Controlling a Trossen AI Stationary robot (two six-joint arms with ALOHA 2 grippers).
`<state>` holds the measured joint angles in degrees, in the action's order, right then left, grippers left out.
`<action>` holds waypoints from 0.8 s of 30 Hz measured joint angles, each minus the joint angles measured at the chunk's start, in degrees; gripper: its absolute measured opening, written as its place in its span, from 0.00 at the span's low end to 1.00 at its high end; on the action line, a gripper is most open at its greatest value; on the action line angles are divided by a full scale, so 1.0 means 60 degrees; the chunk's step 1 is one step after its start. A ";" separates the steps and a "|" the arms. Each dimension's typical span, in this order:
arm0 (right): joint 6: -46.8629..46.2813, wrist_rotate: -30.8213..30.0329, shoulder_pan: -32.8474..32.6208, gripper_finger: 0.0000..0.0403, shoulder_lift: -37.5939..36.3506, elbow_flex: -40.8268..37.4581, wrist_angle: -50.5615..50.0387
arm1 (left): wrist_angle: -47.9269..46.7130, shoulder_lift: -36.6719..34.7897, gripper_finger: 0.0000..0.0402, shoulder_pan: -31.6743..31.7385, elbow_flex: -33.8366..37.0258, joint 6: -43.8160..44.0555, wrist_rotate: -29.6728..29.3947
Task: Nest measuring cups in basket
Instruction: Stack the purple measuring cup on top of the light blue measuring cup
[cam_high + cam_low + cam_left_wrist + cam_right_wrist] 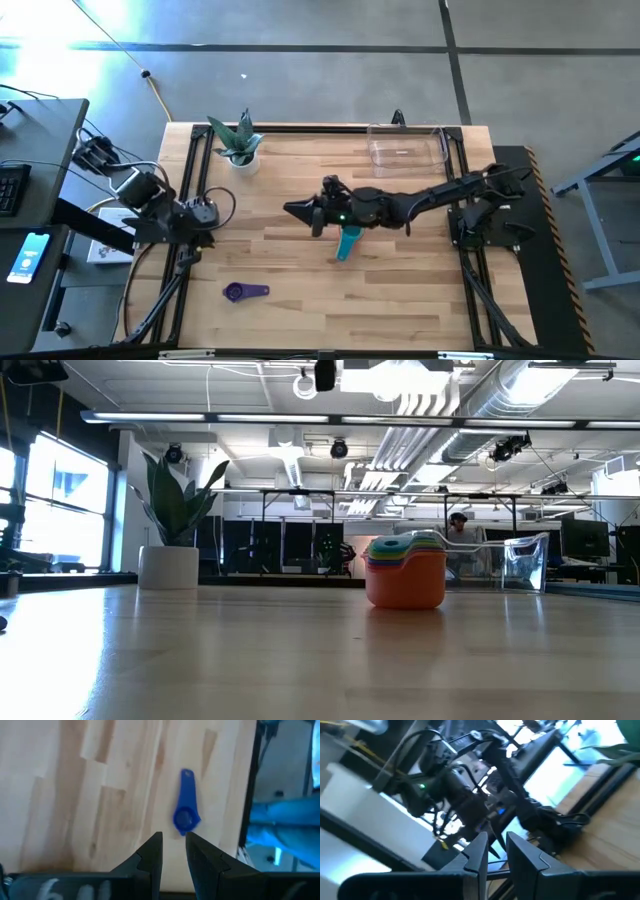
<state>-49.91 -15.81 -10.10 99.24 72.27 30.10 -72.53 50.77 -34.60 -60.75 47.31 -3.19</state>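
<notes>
A stack of nested measuring cups (405, 572), orange outermost, stands on its base on the table. In the high view my right arm hides most of it, and only a teal handle (347, 243) sticks out. A small purple cup (245, 291) lies alone near the table's near edge and also shows ahead of my left gripper as the cup (186, 815). The clear basket (405, 148) sits at the far right. My right gripper (300, 210) hovers left of the stack, slightly open and holding nothing. My left gripper (205, 215) is slightly open at the table's left side.
A white plant pot (240, 155) stands near the far edge, left of centre. Black frame rails (195, 180) run along the table's left and right sides. Bare wood lies between the purple cup and the stack. Someone shows far off in the room (458, 525).
</notes>
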 joint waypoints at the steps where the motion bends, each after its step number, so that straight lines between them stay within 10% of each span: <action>1: 0.0085 0.0188 0.0058 0.15 0.0000 0.0000 0.0092 | 0.0007 0.0084 0.18 -0.0115 0.0000 0.0100 0.0081; 24: 0.0400 0.3025 0.0975 0.15 0.0000 0.0000 0.0096 | 0.0631 0.3388 0.18 -0.1931 0.0000 0.0850 -0.0814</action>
<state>-47.51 2.35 -4.26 99.24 72.27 30.68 -68.75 71.10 -46.18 -60.75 52.41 -8.08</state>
